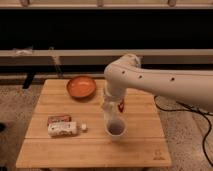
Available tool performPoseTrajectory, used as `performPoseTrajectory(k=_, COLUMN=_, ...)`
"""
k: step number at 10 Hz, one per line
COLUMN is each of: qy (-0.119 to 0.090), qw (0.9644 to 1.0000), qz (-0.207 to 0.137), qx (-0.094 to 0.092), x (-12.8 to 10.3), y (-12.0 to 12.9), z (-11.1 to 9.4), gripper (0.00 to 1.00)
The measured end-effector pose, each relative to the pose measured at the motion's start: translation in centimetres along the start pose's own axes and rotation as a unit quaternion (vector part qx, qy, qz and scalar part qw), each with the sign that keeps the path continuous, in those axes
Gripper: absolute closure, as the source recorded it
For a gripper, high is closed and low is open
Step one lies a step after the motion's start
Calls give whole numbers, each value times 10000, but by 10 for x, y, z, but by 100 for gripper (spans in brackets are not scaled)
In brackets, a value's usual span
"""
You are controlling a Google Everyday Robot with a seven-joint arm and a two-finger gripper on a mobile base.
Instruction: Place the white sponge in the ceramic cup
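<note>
The gripper (110, 111) is positioned directly above the ceramic cup (116, 128), pointed down over the right-centre of the wooden table (90, 150). The white sponge (107, 106) appears to be pinched between the fingers just over the cup rim, though how far they are spread cannot be told. An orange bowl (81, 86) is set at the back of the table. A white labelled bottle (62, 129), a reddish packet (59, 119) and a tiny white cube (84, 127) are seen at the left.
</note>
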State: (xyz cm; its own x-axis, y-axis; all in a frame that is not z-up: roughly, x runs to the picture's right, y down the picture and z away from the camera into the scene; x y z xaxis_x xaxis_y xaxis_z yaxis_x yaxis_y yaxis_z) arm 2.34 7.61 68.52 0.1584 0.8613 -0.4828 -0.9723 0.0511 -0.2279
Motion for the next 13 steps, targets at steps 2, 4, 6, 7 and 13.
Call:
performPoseTrajectory(k=2, qy=23, qw=9999, qz=105, qx=-65, x=12, y=-7, z=3, gripper=58)
performPoseTrajectory(k=4, qy=93, qw=9997, qz=219, qx=-113, x=21, y=-12, z=14, gripper=36)
performPoseTrajectory(k=6, qy=137, qw=9993, qz=329, qx=-128, x=27, y=-17, z=22, gripper=21)
performPoseTrajectory(k=7, qy=149, qw=9991, qz=377, qx=-126, x=29, y=-20, z=24, gripper=20)
performPoseTrajectory(k=13, qy=74, qw=9976, qz=682, qx=-65, x=32, y=-39, z=36, gripper=20)
